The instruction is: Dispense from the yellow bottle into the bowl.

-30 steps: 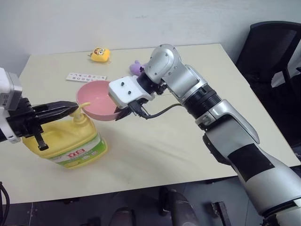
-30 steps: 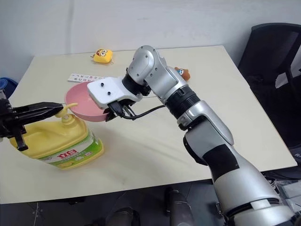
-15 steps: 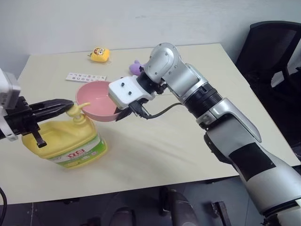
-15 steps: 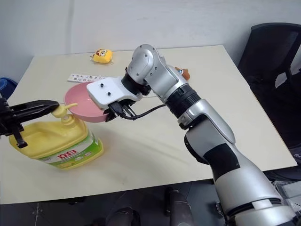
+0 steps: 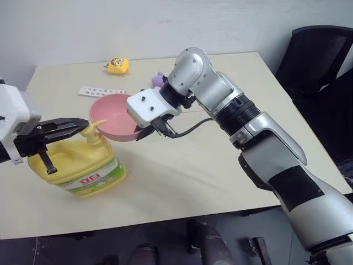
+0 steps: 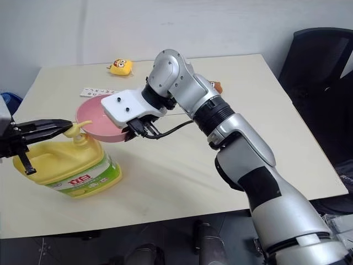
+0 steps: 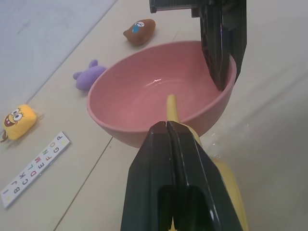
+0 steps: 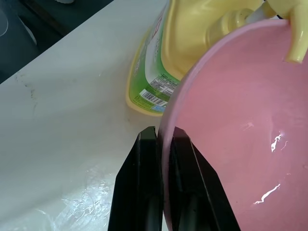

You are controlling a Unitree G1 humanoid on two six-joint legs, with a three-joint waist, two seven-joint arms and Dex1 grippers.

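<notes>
My left tool (image 5: 83, 126), fingers pressed together with nothing between them, sits right on top of the pump head of the yellow bottle (image 5: 77, 165), which stands on the desk (image 5: 182, 171) at my left front. From that tip the pump's spout runs on forward and to my right, along the same line my fingers point, and its end hangs just over the near rim of the bowl (image 5: 113, 124). My right tool (image 8: 161, 144) is pinching the bowl's right wall, one finger inside and one outside, holding it up off the desk and tilted toward the spout. So the press goes straight down on the pump, I judge, and the left arm is the one placed for it.
</notes>
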